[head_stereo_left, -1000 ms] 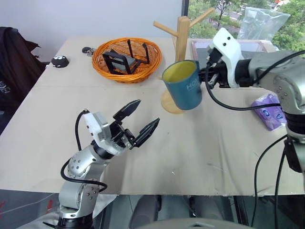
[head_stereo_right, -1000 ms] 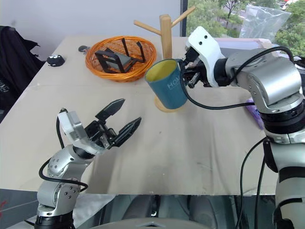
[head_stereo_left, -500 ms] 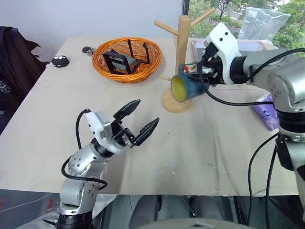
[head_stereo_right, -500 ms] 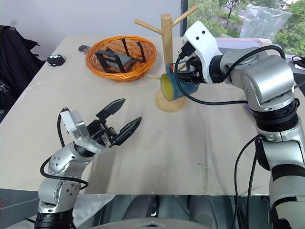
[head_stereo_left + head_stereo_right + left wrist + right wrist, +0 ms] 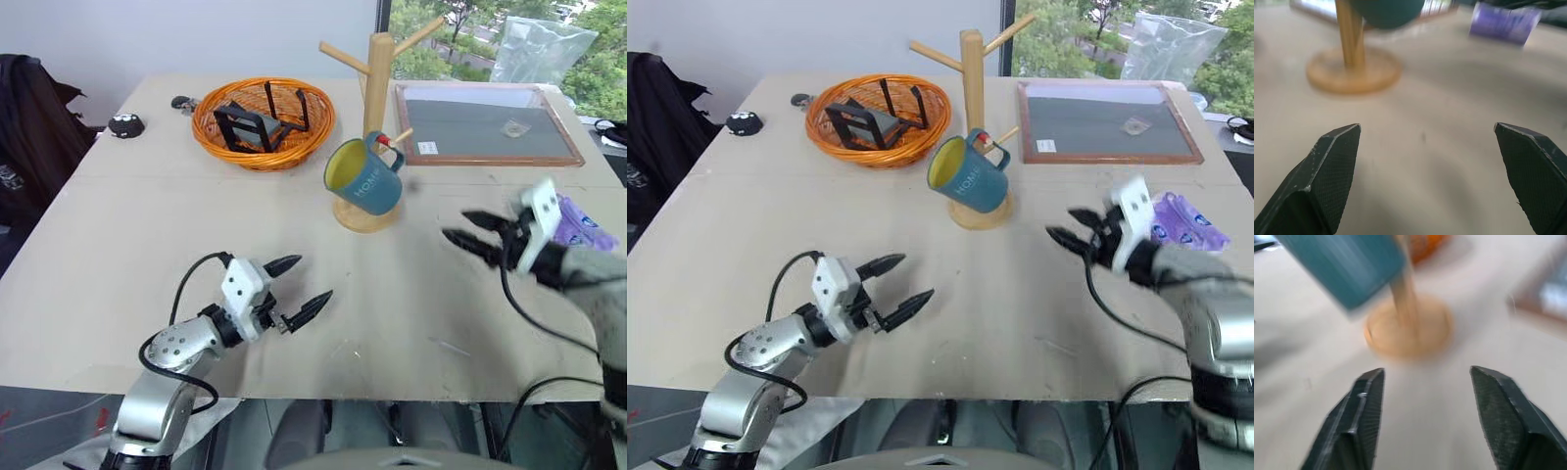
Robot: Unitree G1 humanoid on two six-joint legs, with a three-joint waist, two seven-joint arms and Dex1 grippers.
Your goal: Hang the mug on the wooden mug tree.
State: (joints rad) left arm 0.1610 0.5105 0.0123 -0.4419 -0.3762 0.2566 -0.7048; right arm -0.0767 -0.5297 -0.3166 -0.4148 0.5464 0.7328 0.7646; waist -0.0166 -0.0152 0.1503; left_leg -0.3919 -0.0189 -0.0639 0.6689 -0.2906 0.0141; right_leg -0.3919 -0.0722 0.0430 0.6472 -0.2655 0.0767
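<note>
The mug (image 5: 362,179) hangs by its handle on the red-tipped peg of the wooden mug tree (image 5: 372,88), tilted with its yellow mouth facing left. The right gripper (image 5: 472,236) sits off to the right, fingers spread and empty. Near left, the left gripper (image 5: 297,289) hovers over the table (image 5: 118,255), released too.

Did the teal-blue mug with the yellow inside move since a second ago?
Yes. The teal-blue mug was held out in front of the wooden mug tree; now its handle hangs on the red-tipped peg, tilted, close against the post.
</note>
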